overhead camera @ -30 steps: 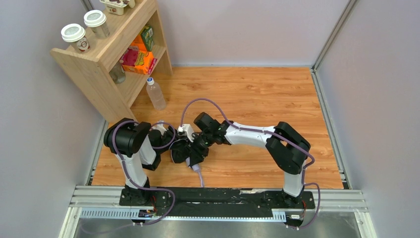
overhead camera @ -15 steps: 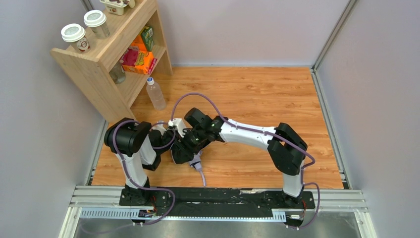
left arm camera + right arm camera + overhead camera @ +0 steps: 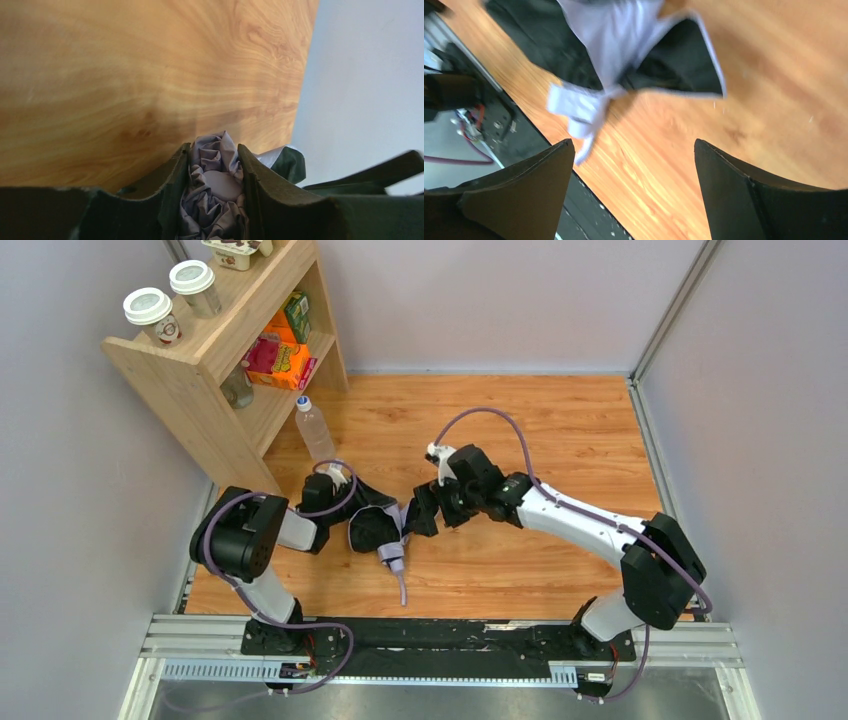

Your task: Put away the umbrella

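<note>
My left arm folds tight at the elbow and lies low over the near-left part of the wood-grain table (image 3: 560,430). Its forearm points right, so my left claw (image 3: 356,520) meets the umbrella (image 3: 378,533) from the left side. In my left wrist view that claw (image 3: 214,149) is pinched narrow on the umbrella (image 3: 215,182) — crumpled, matte lavender-white cloth bulges up between the two dark, ridged fingers (image 3: 172,185).

My right arm stretches long from its base, with the elbow out at the right and the forearm running left. The right claw (image 3: 420,513) hangs just beside the umbrella's right edge; I cannot tell whether it touches. From my right wrist, that claw (image 3: 631,150) is spread wide, with nothing between its blunt black fingers (image 3: 524,190). Ahead of it, somewhat blurred, the umbrella (image 3: 619,45) lies on the table as a loose heap — pale outer cloth, a dark inner face, and a flat pale strap (image 3: 574,107) trailing toward the near edge.

The umbrella sits on the table between both claws, closer to my left arm. Beyond it stand a clear plastic bottle (image 3: 315,430) and a pale wooden shelf unit (image 3: 200,380).
</note>
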Motion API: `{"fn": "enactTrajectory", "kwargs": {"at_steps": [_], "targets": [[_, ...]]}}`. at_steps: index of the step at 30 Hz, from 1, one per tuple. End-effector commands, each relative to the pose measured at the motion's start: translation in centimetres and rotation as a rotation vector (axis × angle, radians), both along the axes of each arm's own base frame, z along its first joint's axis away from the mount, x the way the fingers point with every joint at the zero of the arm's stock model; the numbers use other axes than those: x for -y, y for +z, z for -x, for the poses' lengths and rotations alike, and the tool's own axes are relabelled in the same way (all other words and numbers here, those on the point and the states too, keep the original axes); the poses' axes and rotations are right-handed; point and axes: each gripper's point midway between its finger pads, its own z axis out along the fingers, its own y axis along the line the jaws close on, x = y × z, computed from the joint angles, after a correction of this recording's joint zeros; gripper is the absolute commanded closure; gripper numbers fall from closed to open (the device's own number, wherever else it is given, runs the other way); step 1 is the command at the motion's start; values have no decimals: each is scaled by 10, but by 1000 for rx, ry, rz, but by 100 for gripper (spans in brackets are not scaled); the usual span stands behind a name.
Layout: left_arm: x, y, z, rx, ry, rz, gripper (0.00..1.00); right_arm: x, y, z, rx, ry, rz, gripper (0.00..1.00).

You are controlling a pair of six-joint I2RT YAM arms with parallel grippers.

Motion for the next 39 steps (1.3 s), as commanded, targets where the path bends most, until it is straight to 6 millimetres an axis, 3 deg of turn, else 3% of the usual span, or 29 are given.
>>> {"fn": "enactTrajectory", "kwargs": {"at_steps": [1,2,11,15,17,19,22,25,29,33,37,39], "targets": [[0,19,-7,72,-118,-154,43,15,-19,12,-37,-74,12,8],[-3,17,-5,67,-130,-191,31,15,-18,12,-36,-80,-6,8],[-44,39,9,76,-152,-504,28,14,-23,7,-41,-107,-27,8],[-58,82,21,174,-97,-548,27,15,-24,0,-21,-133,-19,7],[-63,123,31,281,-63,-546,27,12,-25,-7,-18,-146,-20,7],[-68,147,41,334,-44,-546,27,2,-23,-10,-41,-152,-38,7],[-73,170,57,365,-29,-549,27,-18,-24,-11,-68,-156,-46,0],[-78,189,75,392,-13,-538,27,-37,-29,-9,-63,-196,-33,0],[-86,203,93,425,19,-542,27,-53,-39,-17,23,-297,88,0],[-89,207,103,440,37,-529,27,-50,-55,-35,101,-470,240,0],[-86,209,108,447,33,-497,27,-58,-64,-47,131,-489,247,1],[-86,210,110,453,35,-489,28,-49,-60,-57,187,-525,269,6]]}}
